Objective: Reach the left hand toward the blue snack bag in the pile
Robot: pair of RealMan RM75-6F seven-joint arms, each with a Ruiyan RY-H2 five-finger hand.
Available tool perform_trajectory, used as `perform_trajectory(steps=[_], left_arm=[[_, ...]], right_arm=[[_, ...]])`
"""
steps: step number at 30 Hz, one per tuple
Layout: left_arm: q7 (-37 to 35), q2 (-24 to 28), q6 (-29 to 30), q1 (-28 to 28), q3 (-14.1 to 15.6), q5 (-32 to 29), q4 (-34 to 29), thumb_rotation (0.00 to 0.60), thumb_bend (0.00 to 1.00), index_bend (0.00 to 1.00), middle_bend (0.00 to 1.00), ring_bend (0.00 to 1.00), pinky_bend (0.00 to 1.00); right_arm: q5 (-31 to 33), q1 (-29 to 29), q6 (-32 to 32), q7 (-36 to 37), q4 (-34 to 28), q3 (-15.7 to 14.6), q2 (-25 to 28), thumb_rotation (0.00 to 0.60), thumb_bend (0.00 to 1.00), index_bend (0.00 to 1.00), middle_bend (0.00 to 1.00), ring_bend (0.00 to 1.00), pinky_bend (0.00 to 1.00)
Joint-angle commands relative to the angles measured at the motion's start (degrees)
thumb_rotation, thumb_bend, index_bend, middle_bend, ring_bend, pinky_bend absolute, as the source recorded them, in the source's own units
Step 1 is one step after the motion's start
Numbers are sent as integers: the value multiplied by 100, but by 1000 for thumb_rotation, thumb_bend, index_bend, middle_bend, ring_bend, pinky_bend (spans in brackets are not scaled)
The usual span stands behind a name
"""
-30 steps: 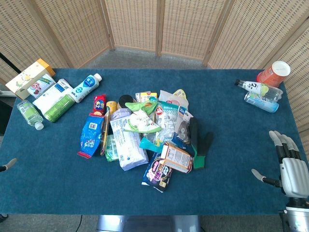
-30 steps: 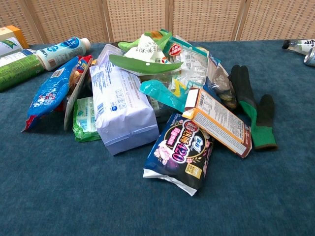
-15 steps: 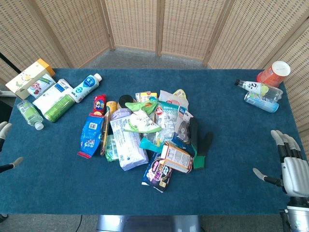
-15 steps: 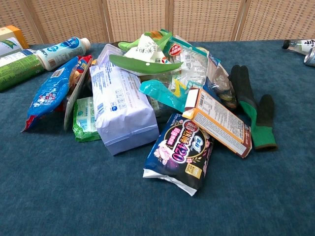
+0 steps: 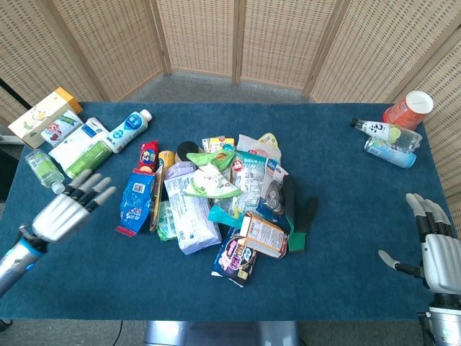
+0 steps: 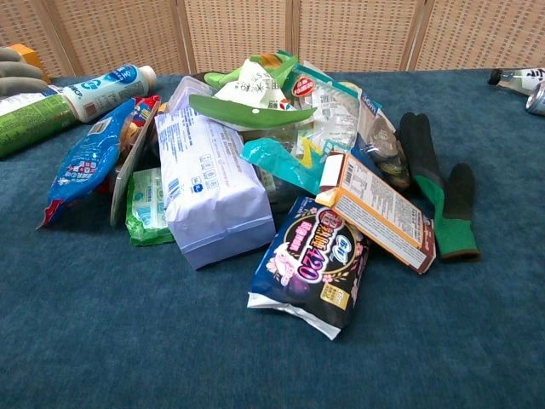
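Note:
The blue snack bag [image 5: 137, 201] lies flat at the left edge of the pile; the chest view shows the blue snack bag [image 6: 87, 160] at left. My left hand [image 5: 68, 211] hovers over the cloth to the left of the bag, fingers spread and pointing toward it, holding nothing, a short gap away. In the chest view only its fingertips [image 6: 19, 70] show at the upper left corner. My right hand [image 5: 435, 249] stays open at the table's right edge, far from the pile.
A lilac wipes pack [image 5: 191, 211], dark pad pack [image 5: 236, 258], orange box [image 5: 263, 235] and green-black glove [image 5: 300, 218] fill the pile. Bottles and cartons [image 5: 72, 141] crowd the back left; a small bottle [image 5: 45, 170] lies near my left hand. Cup and bottles [image 5: 392, 130] sit back right.
My left hand has swung in from the table's left edge, rightward and forward toward the blue bag, fingers now extended. The right hand has barely shifted. The pile is unchanged.

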Motion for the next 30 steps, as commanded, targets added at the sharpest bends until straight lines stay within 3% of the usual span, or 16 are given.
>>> perform_trajectory(steps=[1,10,13,15,16,17,19,20,23,30], left_arm=[[145,-322,-284,-322,82,41,259,600,0,0,0,0,0],[339,-804,-838,-767,292,-22,637,600,0,26,0,0,0],[470,-961,-919,-849,356,-38,747,600,0,157,0,0,0],[679,-1086,-958,-843,307,-154,790,600,0,288,9,16,68],[725,-1122,-936,-841,310,-173,773,600,0,431,160,154,236],[733,-1144,-892,-837,317,-187,758,600,0,601,376,353,438],[699,-1147,-801,-814,347,-216,729,600,0,845,748,691,704],[687,-1130,-746,-805,361,-223,720,600,0,925,855,797,784],[611,-1010,-462,-777,375,-244,658,600,0,953,911,853,831],[701,-363,183,-779,284,-316,121,600,0,958,920,857,836]], right_arm=[[18,-3,5,44,8,15,18,600,0,0,0,0,0],[37,-23,41,183,15,52,96,600,0,0,0,0,0],[1,-36,74,209,2,53,117,600,0,0,0,0,0],[-16,-45,90,230,-4,53,132,600,0,0,0,0,0],[-22,-48,95,245,-7,53,138,600,0,0,0,0,0],[-25,-50,97,262,-10,53,145,600,0,0,0,0,0],[-27,-55,98,300,-13,54,161,600,0,0,0,0,0],[-32,-57,101,313,-12,54,168,600,0,0,0,0,0],[-35,-61,100,342,-8,52,177,600,0,0,0,0,0],[-50,-47,68,318,-24,37,169,600,0,0,0,0,0]])
